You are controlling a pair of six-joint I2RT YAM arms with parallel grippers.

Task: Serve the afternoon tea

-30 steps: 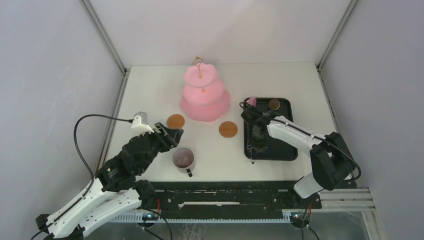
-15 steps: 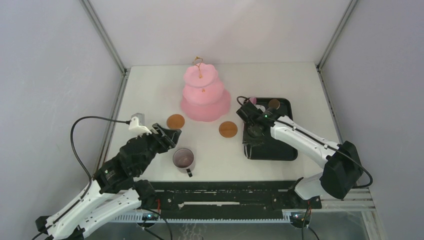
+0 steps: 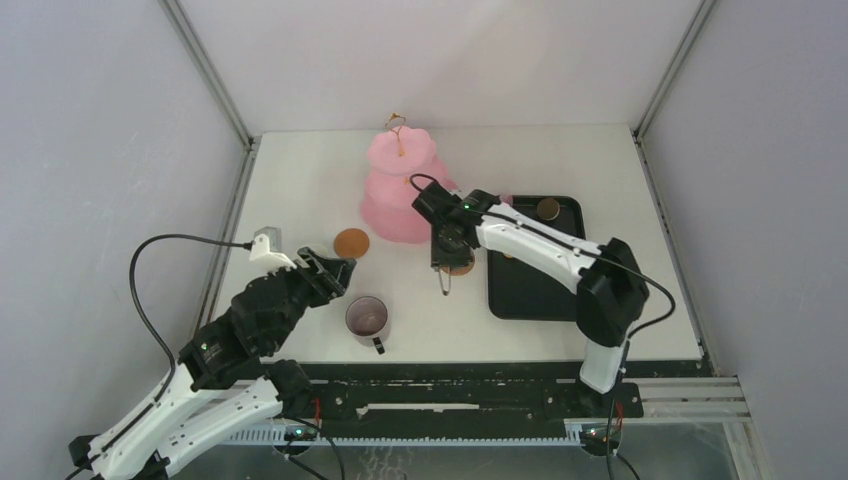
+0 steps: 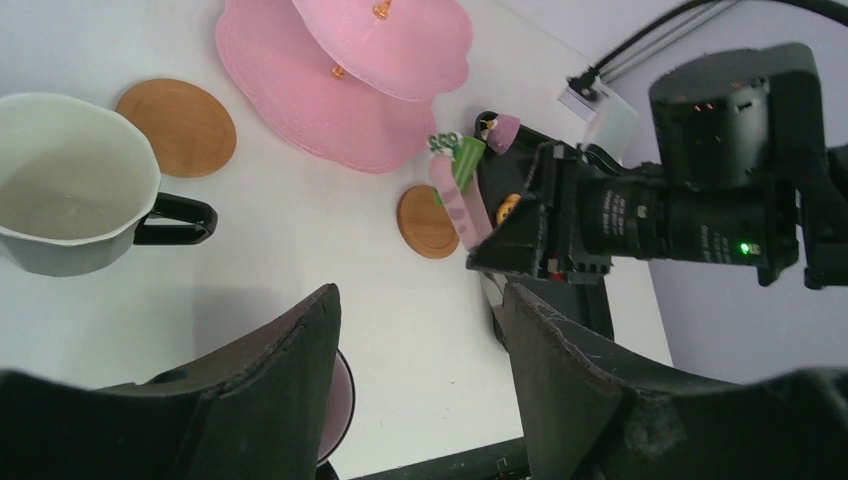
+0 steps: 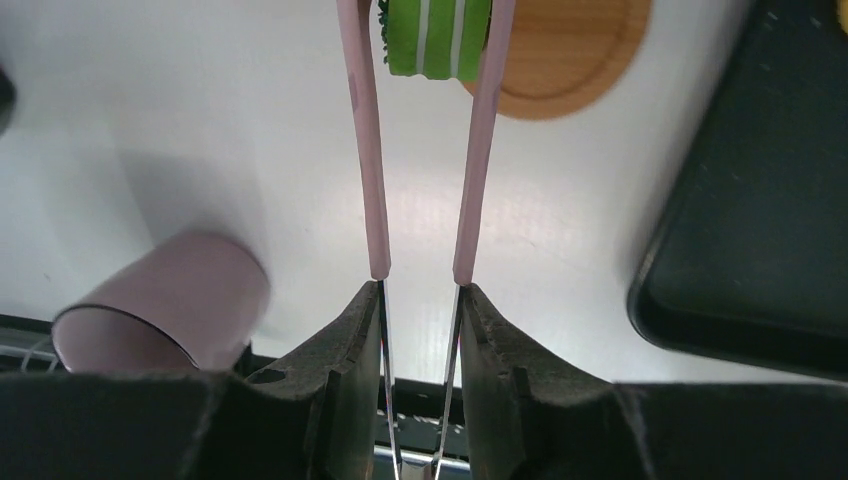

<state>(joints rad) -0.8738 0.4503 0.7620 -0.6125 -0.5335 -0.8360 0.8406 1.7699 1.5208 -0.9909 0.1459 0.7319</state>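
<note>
- Right gripper (image 5: pixel 420 295): clenched on the metal shanks of the tongs (image 5: pixel 372 150). Their pink tips pinch a green striped pastry (image 5: pixel 437 35) above a brown coaster (image 5: pixel 570 60), just in front of the pink cake stand (image 3: pixel 390 200).
- Risk of a drop: the pastry is gripped only at its sides. If the squeeze is eased, or the tongs twist in the jaws, it is likely to be lost onto the coaster or the table.
- Risk of a knock: the stand's scalloped tiers lie close by, and the stand could be pushed or tipped by a low approach.
- Left gripper (image 4: pixel 420 330): released, with nothing held, near a mug (image 3: pixel 367 318) that could be struck by a careless sweep.
- Surface: a white table (image 3: pixel 300 170). A black tray (image 3: pixel 540 290) lies at the right, and a further brown pastry (image 3: pixel 547 208) is seen on it.
- Room: plain grey walls (image 3: pixel 100 120), framed by metal posts (image 3: pixel 205 70).
</note>
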